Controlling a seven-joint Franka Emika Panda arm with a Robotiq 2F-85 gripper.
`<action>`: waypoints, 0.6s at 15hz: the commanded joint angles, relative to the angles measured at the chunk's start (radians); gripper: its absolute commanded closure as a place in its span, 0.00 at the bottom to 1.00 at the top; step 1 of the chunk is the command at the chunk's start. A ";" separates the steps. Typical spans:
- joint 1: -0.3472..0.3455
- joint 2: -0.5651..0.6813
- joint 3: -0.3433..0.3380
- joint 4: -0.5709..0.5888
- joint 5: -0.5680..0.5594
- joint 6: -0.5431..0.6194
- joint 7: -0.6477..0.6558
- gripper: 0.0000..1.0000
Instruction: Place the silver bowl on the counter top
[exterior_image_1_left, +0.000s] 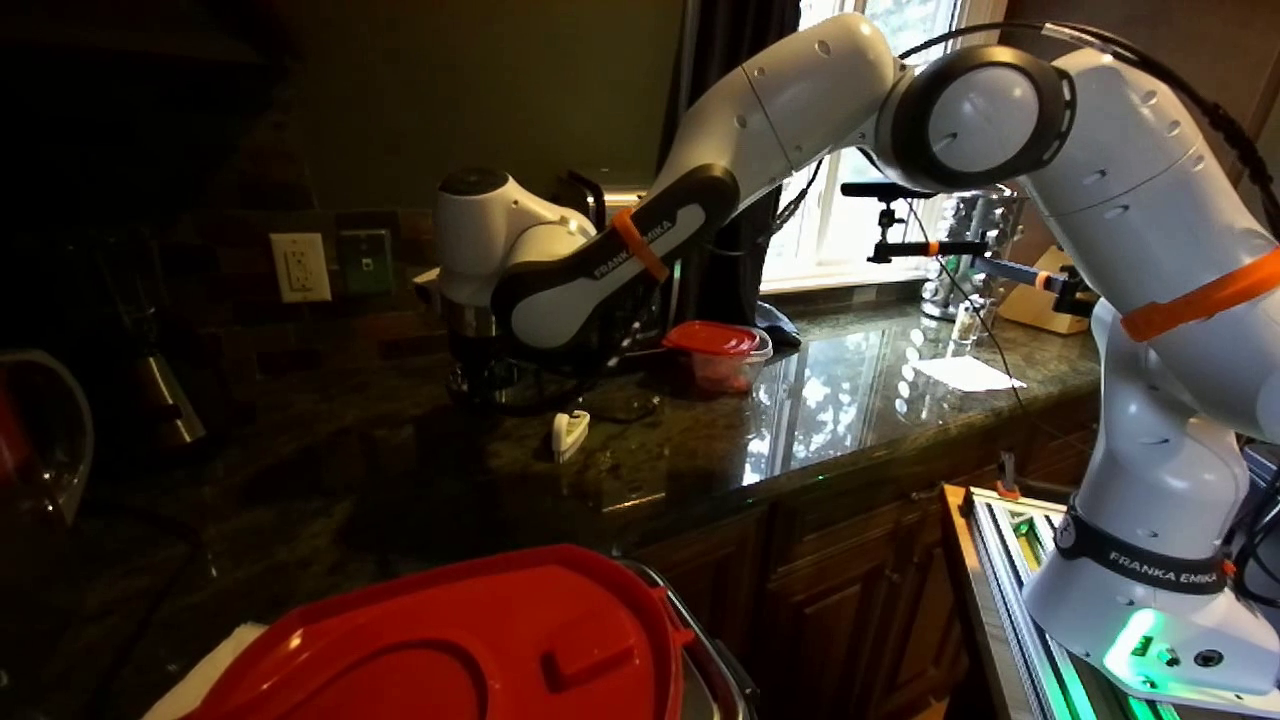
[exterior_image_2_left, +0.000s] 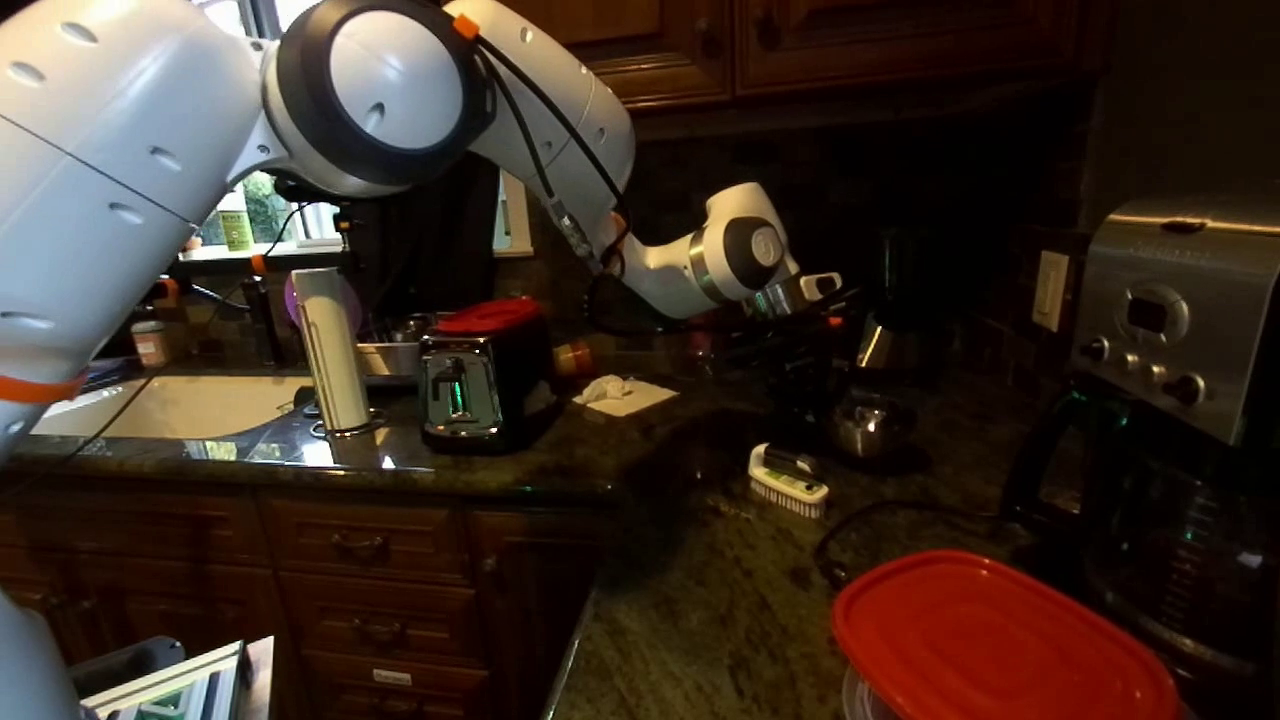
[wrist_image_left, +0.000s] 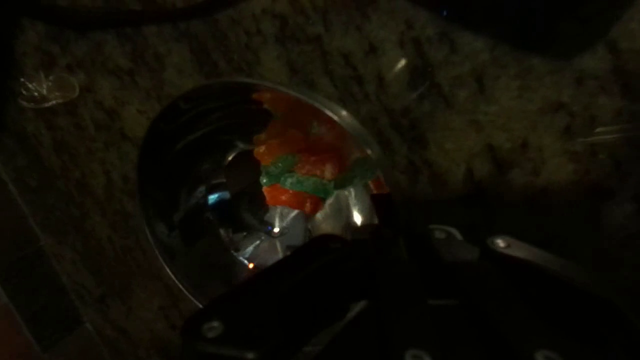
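Observation:
The silver bowl (wrist_image_left: 175, 150) is round and shiny, with orange, red and green pieces in it. It also shows in an exterior view (exterior_image_2_left: 870, 428), low over the dark counter top (exterior_image_2_left: 690, 620). I cannot tell if its base touches the stone. My gripper (wrist_image_left: 375, 225) is at the bowl's rim, its fingers close together and shut on it; the tips are dark and hard to make out. The gripper also shows as a dark shape beside the bowl in an exterior view (exterior_image_2_left: 805, 395). In the remaining exterior view the bowl is too dark to make out.
A white scrub brush (exterior_image_2_left: 788, 482) lies near the bowl. A red-lidded container (exterior_image_2_left: 1000, 640) and a coffee maker (exterior_image_2_left: 1165, 320) with a cord stand to one side. A toaster (exterior_image_2_left: 470, 390) and a white sheet (exterior_image_2_left: 640, 398) are farther along the counter. A blender-like shape (exterior_image_2_left: 885, 340) stands behind.

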 joint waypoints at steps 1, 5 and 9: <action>-0.013 0.067 0.019 0.104 0.051 -0.051 -0.045 0.99; -0.014 0.098 0.019 0.134 0.081 -0.054 -0.047 0.99; -0.006 0.111 0.010 0.148 0.086 -0.059 -0.032 0.68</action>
